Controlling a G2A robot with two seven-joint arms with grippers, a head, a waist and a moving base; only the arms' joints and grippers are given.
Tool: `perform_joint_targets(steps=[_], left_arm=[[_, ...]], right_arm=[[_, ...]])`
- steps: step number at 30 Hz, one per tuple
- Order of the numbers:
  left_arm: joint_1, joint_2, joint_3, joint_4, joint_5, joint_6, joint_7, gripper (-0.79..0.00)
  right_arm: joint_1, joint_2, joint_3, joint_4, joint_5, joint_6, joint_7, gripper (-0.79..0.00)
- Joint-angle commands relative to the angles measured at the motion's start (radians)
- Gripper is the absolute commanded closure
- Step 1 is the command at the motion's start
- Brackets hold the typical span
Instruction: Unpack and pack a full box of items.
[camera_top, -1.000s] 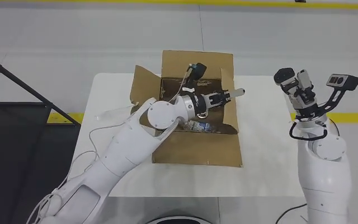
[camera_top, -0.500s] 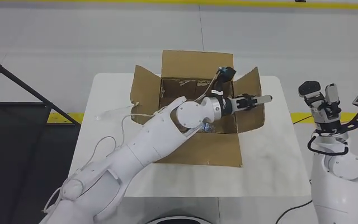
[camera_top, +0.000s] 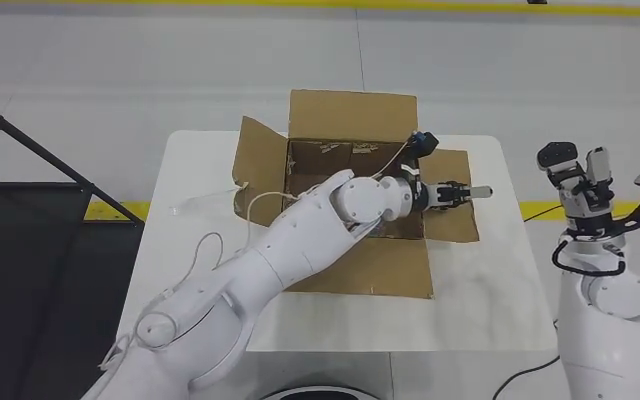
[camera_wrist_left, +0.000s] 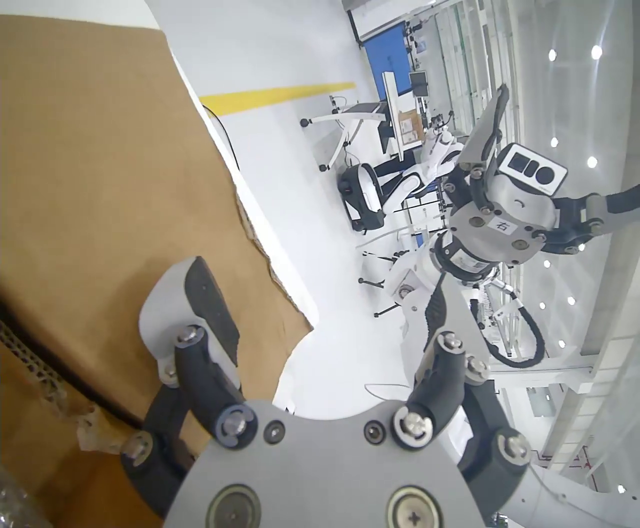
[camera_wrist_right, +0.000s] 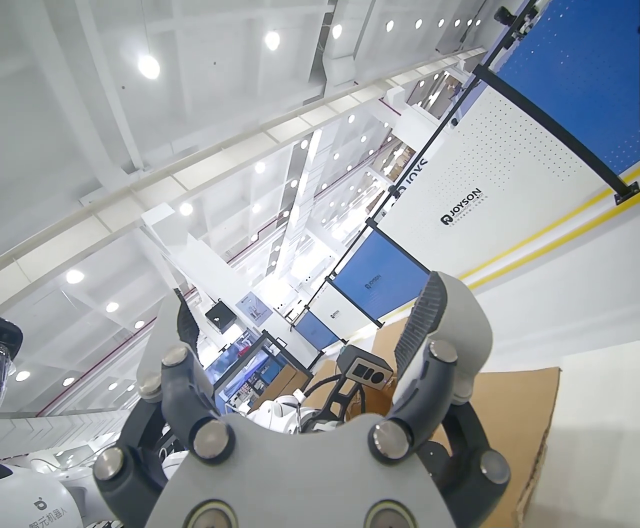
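An open cardboard box sits in the middle of the white table. My left arm lies across the box, its gripper open over the right flap, which is folded outward and nearly flat. In the left wrist view the gripper holds nothing, and one of its fingers is close over the brown flap. My right gripper is raised beyond the table's right edge, open and holding nothing. The arm hides most of the box's inside.
The box's back flap and left flap stand open. A thin white cable trails over the table's left part. A black frame stands left of the table. Bare table lies right of the box.
My left gripper has swung rightward out of the box, and the right flap has gone from upright to folded out flat. The right arm drew back to the right.
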Motion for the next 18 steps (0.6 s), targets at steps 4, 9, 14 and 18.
perform_joint_targets(steps=[4,9,14,18], left_arm=[[-0.014,-0.019,-0.021,0.036,-0.014,-0.034,-0.014,-0.785],[-0.035,-0.009,-0.078,0.015,-0.004,-0.089,-0.009,-0.785],[-0.026,0.044,-0.182,-0.098,0.065,-0.111,0.012,-0.785],[0.059,0.118,-0.319,-0.309,0.183,-0.065,0.025,-0.785]], right_arm=[[0.018,0.003,-0.019,0.012,0.000,0.007,0.016,-0.785],[0.026,0.007,-0.031,0.021,0.004,0.028,0.041,-0.785],[0.031,0.010,-0.054,0.017,-0.001,0.066,0.072,-0.785],[0.046,0.013,-0.081,0.023,-0.015,0.098,0.101,-0.785]])
